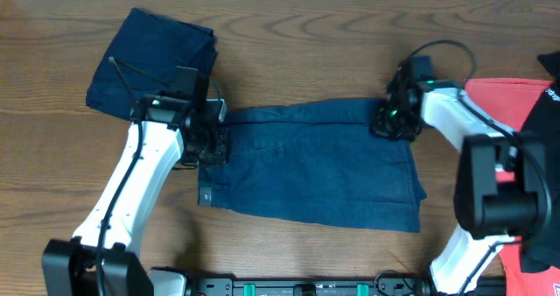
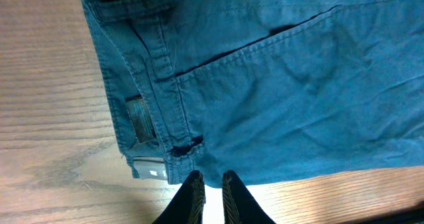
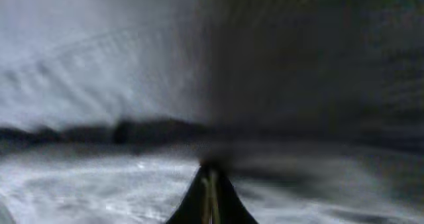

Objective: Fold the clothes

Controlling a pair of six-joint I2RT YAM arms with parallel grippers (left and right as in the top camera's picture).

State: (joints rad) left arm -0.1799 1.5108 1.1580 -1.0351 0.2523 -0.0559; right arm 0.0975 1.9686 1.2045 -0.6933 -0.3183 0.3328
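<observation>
The dark navy-blue denim shorts (image 1: 315, 169) lie flat, slightly wrinkled, in the middle of the brown wooden table (image 1: 306, 51); they are already folded in half lengthwise. The left gripper (image 2: 212, 187) is almost closed at the waistband edge, and I cannot tell if it pinches cloth. The right gripper (image 1: 391, 121), fingers pressed together, is at the opposite corner. Next, both must lift one edge together.

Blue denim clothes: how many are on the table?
2. The folded pair lies top left; the half-folded pair lies in the middle. Others may be hidden offscreen.
</observation>
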